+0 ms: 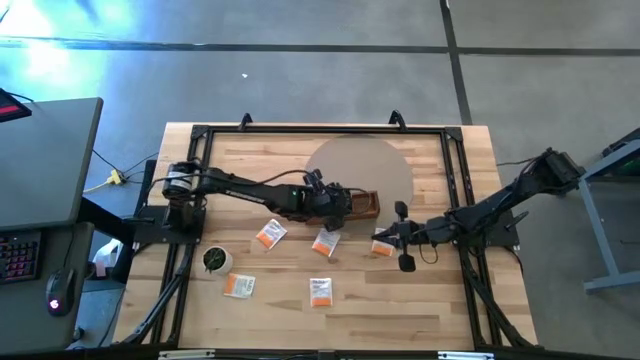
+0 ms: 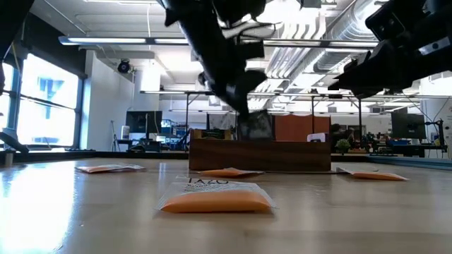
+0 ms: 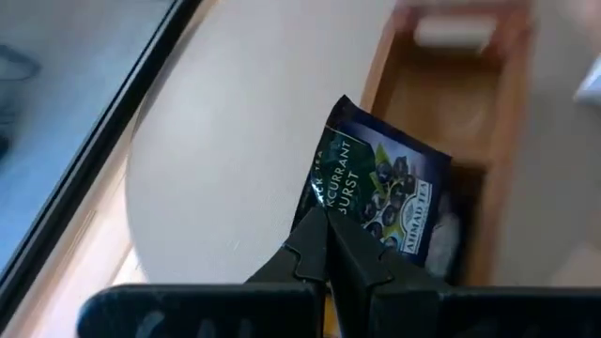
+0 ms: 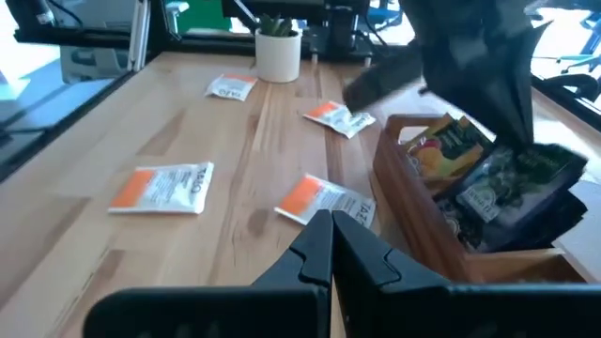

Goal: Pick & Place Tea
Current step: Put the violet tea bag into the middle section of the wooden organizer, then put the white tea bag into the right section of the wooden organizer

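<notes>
A black tea packet (image 3: 385, 192) hung clenched in the left hand (image 3: 326, 246) over the wooden tray (image 1: 362, 205); the right hand (image 4: 331, 246), clenched empty, hovered near orange packets (image 4: 324, 199).

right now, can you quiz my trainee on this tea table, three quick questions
1. True or false: the left gripper is shut on a black tea packet above the wooden tray.
2. In the high view, how many white-and-orange packets lie loose on the table? A) two B) five C) eight
3. What stands near the table's left edge, beside the packet there?

Key
1. True.
2. B, five; one lies by the right gripper, which is shut and empty.
3. A small potted plant.
</notes>
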Tool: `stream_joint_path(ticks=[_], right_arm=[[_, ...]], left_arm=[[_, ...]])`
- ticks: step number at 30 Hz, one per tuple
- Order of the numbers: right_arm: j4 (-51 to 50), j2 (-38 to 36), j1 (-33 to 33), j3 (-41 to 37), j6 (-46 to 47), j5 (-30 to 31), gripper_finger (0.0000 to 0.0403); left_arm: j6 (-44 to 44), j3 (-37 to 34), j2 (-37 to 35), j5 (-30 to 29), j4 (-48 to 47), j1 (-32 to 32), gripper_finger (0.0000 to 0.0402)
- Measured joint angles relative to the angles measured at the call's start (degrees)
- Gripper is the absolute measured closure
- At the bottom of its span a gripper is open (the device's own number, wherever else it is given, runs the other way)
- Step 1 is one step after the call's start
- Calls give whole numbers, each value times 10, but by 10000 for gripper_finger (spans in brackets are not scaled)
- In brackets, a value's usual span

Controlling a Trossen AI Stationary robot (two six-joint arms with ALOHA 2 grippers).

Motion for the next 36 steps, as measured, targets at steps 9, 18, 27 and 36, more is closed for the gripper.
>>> stream_joint_path(ticks=[9, 18, 27, 36], right_arm=[[-1, 0, 0, 0, 0, 2, 403], [-1, 0, 0, 0, 0, 2, 403], [-1, 0, 0, 0, 1, -38, 402], [28, 0, 0, 0, -18, -46, 394]], left_arm=[[15, 0, 24, -22, -12, 0, 401], [15, 0, 25, 18, -2, 0, 350], [13, 0, 16, 183, -24, 0, 302], [-47, 8, -34, 129, -134, 0, 301]])
